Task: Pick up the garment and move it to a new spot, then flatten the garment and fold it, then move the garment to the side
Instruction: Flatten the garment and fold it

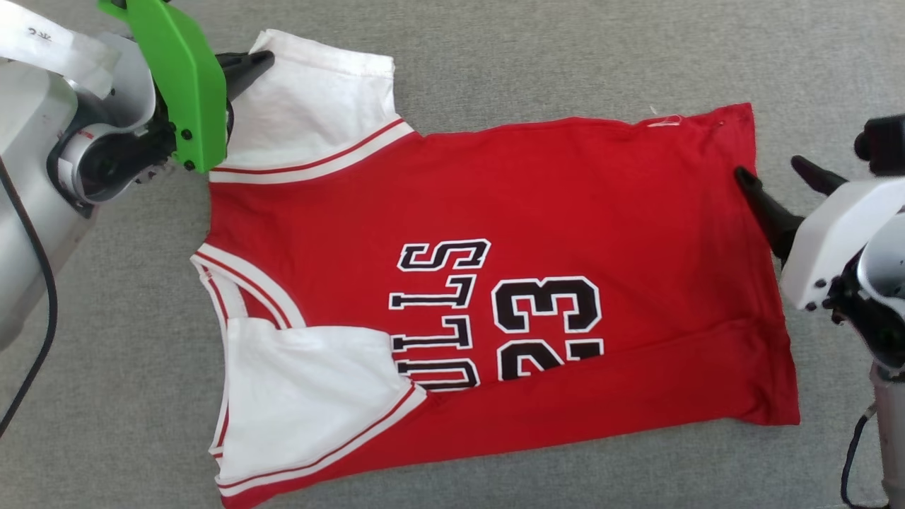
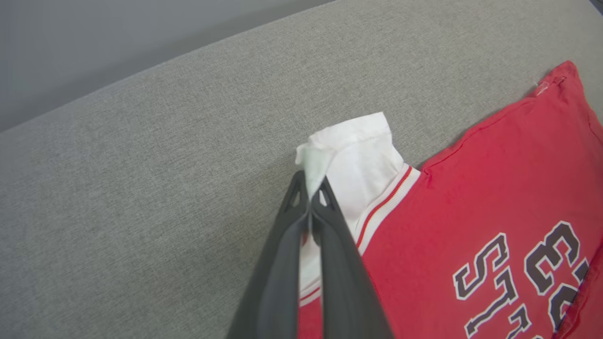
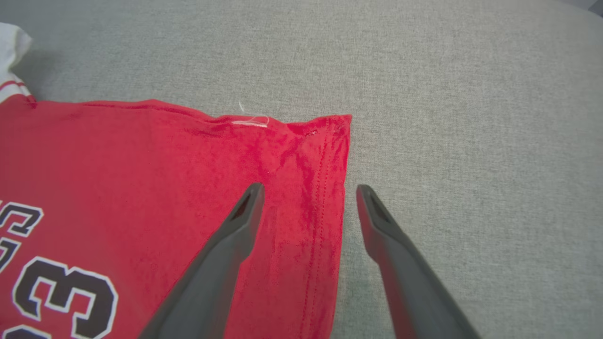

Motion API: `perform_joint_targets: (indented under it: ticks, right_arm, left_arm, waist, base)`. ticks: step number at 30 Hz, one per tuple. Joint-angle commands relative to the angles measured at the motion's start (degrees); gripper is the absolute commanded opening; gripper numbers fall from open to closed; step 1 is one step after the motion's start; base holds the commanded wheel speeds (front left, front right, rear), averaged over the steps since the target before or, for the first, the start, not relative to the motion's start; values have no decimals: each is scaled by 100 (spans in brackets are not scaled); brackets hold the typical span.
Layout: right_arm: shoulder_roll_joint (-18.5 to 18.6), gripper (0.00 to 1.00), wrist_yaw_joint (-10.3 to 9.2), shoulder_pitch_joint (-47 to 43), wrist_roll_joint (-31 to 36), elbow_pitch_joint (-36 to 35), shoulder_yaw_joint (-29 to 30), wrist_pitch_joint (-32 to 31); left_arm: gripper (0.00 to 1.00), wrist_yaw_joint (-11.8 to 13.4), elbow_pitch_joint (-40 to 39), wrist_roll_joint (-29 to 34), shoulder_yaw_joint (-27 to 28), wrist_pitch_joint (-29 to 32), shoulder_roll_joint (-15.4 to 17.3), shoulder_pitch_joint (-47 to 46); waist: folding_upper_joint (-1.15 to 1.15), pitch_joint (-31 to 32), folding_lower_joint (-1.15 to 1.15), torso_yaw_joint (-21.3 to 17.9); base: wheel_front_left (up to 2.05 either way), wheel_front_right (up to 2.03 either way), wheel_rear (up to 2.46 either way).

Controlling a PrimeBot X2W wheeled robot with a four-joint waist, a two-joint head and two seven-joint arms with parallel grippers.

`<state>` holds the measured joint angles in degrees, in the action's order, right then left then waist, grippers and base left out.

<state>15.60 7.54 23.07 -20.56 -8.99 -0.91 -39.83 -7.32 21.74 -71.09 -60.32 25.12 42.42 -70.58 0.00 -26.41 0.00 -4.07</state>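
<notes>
Head view: the garment (image 1: 495, 212) is seen spread on the grey surface (image 1: 495, 56), print side up, with the collar toward the robot's left and the bottom hem (image 1: 767, 283) toward its right; the near long edge is already folded over, so that part of the print is covered. The step in hand is judged to be the fold of the far side.

To do it well, the right gripper (image 3: 309, 188) should be lowered and closed on the hem corner before any lifting is begun; both corners should then be raised together and carried at an equal pace toward the near edge, so that the fold line is kept straight; the cloth should be held only lightly taut, because a strong pull could slip the thin sleeve corner out.

The left gripper (image 2: 308, 181) is closed tightly on the corner of the far white sleeve (image 1: 318, 99); a small tuft of white cloth is pinched between its tips. The right jaws are held wide apart at the far hem corner; one finger is placed over the red cloth and the other over the bare surface just beside it, so the hem edge lies between them; nothing is gripped there.
</notes>
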Motion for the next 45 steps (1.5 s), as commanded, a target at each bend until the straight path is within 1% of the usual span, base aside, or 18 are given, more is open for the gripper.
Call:
perform_joint_targets:
  ticks: [1, 6, 10, 16, 17, 23, 26, 27, 28, 29, 30, 37, 42, 45]
  right_arm:
    - [43, 100, -5, 235, -63, 78, 76, -315]
    - [176, 100, -5, 923, -53, 505, 264, -1388]
    - [241, 100, -5, 1376, 53, 896, 336, -1937]
    - [369, 100, -5, 1807, 254, 1352, 309, -2269]
    - [441, 100, -5, 1866, 313, 1529, 218, -2314]
    - [442, 100, -5, 1682, 261, 1835, 49, -2512]
    - [494, 100, -5, 1510, 178, 1887, -146, -2522]
    - [507, 90, -5, 1471, 145, 1902, -187, -2490]
    - [512, 46, -5, 1434, 111, 1924, -212, -2432]
    - [514, 18, -5, 1409, 87, 1938, -233, -2384]
    - [517, 0, -5, 1392, 64, 1942, -242, -2288]
    - [430, 0, -5, 1453, -22, 2123, -72, -1440]
    - [464, 0, -5, 1398, -126, 2250, 29, -635]
    - [479, 0, -5, 1297, -291, 2303, 141, -298]
  left_arm:
    - [0, 13, -102, 65, 26, -108, 26, 107]
    - [0, 73, -516, 208, 4, -334, 26, 199]
    - [0, 137, -795, 320, -15, -467, 24, 246]
    - [0, 150, -1132, 466, -53, -626, -52, 251]
    - [0, 131, -1229, 491, -33, -740, -89, 242]
    - [0, 98, -1288, 535, -60, -827, -105, 243]
    - [0, 73, -1266, 542, -124, -804, -87, 269]
    - [0, 67, -1261, 526, -127, -815, -85, 281]
    - [0, 60, -1246, 498, -121, -838, -90, 296]
    - [0, 56, -1229, 487, -120, -856, -92, 306]
    - [0, 51, -1198, 482, -121, -880, -90, 316]
    - [0, 27, -942, 390, -156, -994, -76, 466]
    - [0, 16, -763, 299, -154, -1261, -149, 695]
    - [0, 14, -682, 244, -149, -1412, -205, 844]
  waist:
    - [0, -62, 0, 236]
    - [0, -194, 0, 459]
    - [0, -288, 0, 611]
    - [0, -410, 0, 812]
    - [0, -450, 0, 882]
    - [0, -482, 0, 964]
    - [0, -487, 0, 977]
    - [0, -488, 0, 976]
    - [0, -487, 0, 977]
    - [0, -481, 0, 978]
    - [0, -471, 0, 975]
    - [0, -255, 0, 920]
    - [0, 79, 0, 920]
    - [0, 290, 0, 944]
  base:
    - [0, 0, 0]
    - [0, 0, 0]
    - [0, 0, 0]
    - [0, 0, 0]
    - [0, 0, 0]
    - [0, 0, 0]
    - [0, 0, 0]
    - [0, 0, 0]
    - [0, 0, 0]
    - [0, 0, 0]
    - [0, 0, 0]
    - [0, 0, 0]
    - [0, 0, 0]
    - [0, 0, 0]
